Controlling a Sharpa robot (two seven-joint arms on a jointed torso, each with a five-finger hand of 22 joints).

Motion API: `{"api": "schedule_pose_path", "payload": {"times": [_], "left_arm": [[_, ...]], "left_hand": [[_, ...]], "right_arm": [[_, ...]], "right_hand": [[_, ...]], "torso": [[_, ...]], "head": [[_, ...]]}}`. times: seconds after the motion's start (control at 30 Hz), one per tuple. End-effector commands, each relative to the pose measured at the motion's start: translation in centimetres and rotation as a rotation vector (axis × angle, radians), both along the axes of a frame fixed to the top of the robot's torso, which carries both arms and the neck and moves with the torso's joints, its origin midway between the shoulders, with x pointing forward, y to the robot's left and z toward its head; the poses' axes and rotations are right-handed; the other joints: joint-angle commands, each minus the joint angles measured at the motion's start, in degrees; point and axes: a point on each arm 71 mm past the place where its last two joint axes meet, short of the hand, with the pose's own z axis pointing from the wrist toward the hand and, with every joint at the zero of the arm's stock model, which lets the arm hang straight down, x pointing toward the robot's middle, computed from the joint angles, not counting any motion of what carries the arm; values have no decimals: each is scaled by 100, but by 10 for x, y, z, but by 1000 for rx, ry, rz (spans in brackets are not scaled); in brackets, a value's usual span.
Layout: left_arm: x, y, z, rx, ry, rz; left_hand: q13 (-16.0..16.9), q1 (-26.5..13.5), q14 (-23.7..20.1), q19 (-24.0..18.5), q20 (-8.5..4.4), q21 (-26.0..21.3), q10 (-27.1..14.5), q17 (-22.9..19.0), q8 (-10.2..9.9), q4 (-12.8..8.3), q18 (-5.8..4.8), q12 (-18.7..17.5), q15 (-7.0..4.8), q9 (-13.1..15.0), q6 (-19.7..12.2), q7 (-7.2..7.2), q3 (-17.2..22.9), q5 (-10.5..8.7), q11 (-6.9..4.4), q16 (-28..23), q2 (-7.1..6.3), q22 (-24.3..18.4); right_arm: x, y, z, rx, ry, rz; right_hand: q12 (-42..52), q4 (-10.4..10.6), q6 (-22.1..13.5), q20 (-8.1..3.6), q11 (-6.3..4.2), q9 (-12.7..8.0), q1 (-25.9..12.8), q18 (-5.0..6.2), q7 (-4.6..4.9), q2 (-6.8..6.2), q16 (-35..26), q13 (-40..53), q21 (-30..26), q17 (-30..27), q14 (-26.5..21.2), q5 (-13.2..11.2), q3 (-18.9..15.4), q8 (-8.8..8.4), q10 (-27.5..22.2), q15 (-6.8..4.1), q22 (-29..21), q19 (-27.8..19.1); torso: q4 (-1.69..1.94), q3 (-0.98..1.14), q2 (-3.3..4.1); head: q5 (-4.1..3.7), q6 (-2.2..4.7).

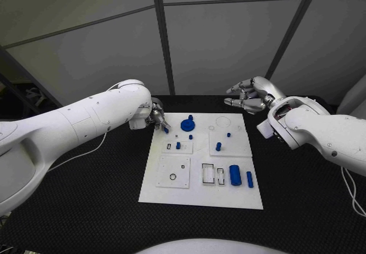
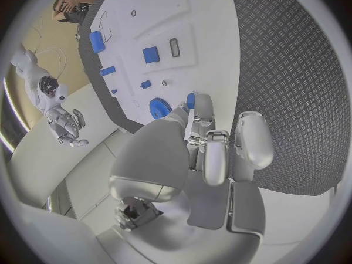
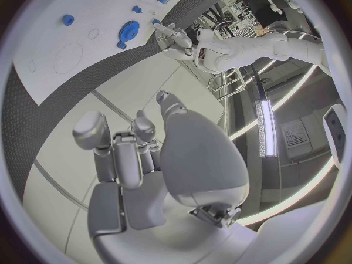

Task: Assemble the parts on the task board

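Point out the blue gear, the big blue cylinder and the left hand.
blue gear (image 1: 188, 125): head view, on its round top face.
big blue cylinder (image 1: 235, 175): head view, on the middle of its side.
left hand (image 1: 156, 117): head view, on the middle of the hand at the task board's far left corner.

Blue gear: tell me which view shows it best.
The head view: the gear lies unobstructed near the board's far edge, seen from above. The left wrist view shows it partly behind the left robot hand. The right wrist view shows it small and distorted.
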Motion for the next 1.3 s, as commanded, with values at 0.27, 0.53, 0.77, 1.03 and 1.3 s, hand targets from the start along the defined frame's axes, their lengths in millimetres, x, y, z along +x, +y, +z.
{"api": "schedule_pose_path", "payload": {"times": [0.27,0.53,0.77,1.03,1.3], "left_arm": [[-16,9,10,-123,-41,33],[-36,14,16,-143,-77,20],[-52,12,14,-112,-117,-27],[-62,4,5,-87,-132,-65],[-65,-2,-2,-72,-129,-83]], "left_hand": [[-102,-368,540,112,-22,102,206,1342,93,-723,-127,-83,-54,344,-1,-28,1367,103,-47,65,-462,428],[-142,-622,551,151,-37,134,288,1371,136,-838,-138,-96,-73,430,23,-41,1877,136,-58,83,-666,478],[-109,-721,557,171,-45,156,341,1386,160,-890,-145,-59,-82,472,40,-53,2078,147,-69,92,-759,505],[-100,-783,557,189,-52,175,374,1388,176,-927,-150,-47,-89,501,51,-59,2227,155,-77,93,-821,527],[-98,-807,558,194,-55,179,386,1390,182,-939,-151,-43,-92,511,55,-60,2281,159,-79,94,-840,533]], "right_arm": [[0,-2,1,-2,-9,3],[0,-3,1,-3,-9,1],[0,-4,1,-3,-9,-1],[0,-4,1,-3,-9,-2],[0,-4,1,-4,-8,-2]], "right_hand": [[-9,24,41,3,-32,-7,-6,39,-4,7,-32,-1,-37,560,356,33,-4,29,12,-50,-9,-29],[-9,24,41,3,-32,-7,-6,39,-4,7,-32,-1,-37,560,356,33,-4,29,12,-50,-9,-29],[-9,24,41,3,-32,-7,-6,39,-4,7,-32,-1,-37,560,356,33,-4,29,12,-50,-9,-29],[-9,24,41,3,-32,-7,-6,39,-4,7,-32,-1,-37,560,356,33,-4,29,12,-50,-9,-29],[-9,24,41,3,-32,-7,-6,39,-4,7,-32,-1,-37,560,356,33,-4,29,12,-50,-9,-29]], "torso": [[13,3,-6],[20,3,-14],[16,4,-15],[2,6,-8],[5,-1,1]], "head": [[9,-3],[22,-17],[52,-2],[62,-2],[53,-18]]}}
